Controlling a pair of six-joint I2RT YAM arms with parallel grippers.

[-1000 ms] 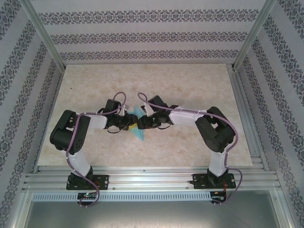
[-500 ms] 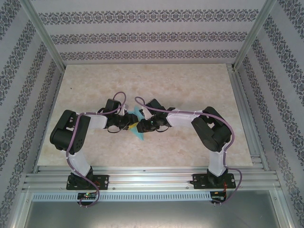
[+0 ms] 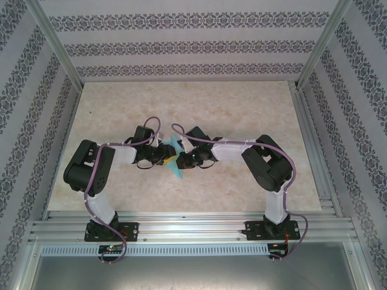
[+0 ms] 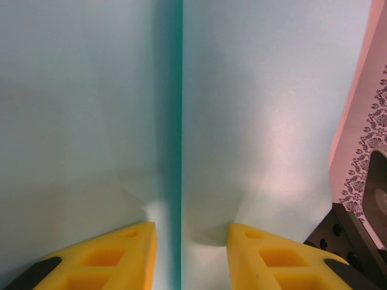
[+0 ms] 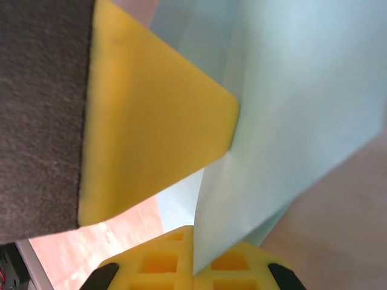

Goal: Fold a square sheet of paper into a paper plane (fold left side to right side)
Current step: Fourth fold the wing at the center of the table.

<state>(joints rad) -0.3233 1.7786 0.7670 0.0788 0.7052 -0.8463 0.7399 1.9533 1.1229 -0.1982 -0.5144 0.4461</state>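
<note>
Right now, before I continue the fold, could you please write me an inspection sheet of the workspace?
Surface: beige marbled table top.
Job's things: turquoise paper, already creased, between the two grippers near the table's middle.
Clutter: nothing seen.
Grippers: left gripper has its fingers apart, with the paper's crease running between them; right gripper is shut on an edge of the paper.
Cables: purple cables run along both arms and loop above the wrists.
Surroundings: patterned walls on three sides; aluminium rails at the near edge.
</note>
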